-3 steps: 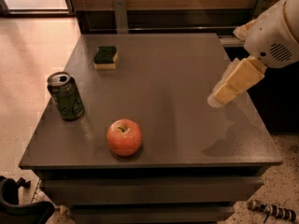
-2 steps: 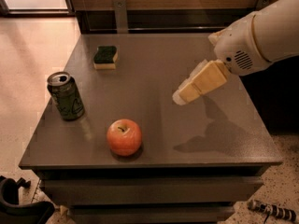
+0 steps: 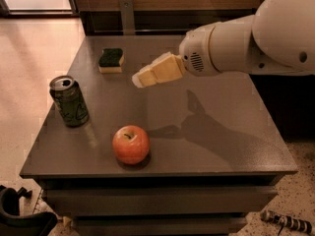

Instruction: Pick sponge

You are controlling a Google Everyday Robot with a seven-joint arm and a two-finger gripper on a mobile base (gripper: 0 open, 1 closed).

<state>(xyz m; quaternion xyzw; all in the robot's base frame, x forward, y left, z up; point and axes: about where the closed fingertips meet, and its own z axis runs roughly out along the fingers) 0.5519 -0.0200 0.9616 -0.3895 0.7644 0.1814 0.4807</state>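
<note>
The sponge [image 3: 111,60], a small block with a dark green top over pale yellow foam, lies flat at the back left of the grey table [image 3: 216,146]. My pale yellow blocky gripper [image 3: 139,79] hangs above the table's middle back, at the end of the white arm coming in from the right. It points left toward the sponge and sits a short way to the sponge's right, apart from it and holding nothing that shows.
A green drink can [image 3: 69,101] stands upright near the table's left edge. A red apple [image 3: 131,144] sits near the front edge. A dark wall and a metal post [image 3: 127,14] run behind the table.
The arm has swung left across the table, carrying the gripper from the right side to just right of the sponge. The sponge, can and apple have not moved.
</note>
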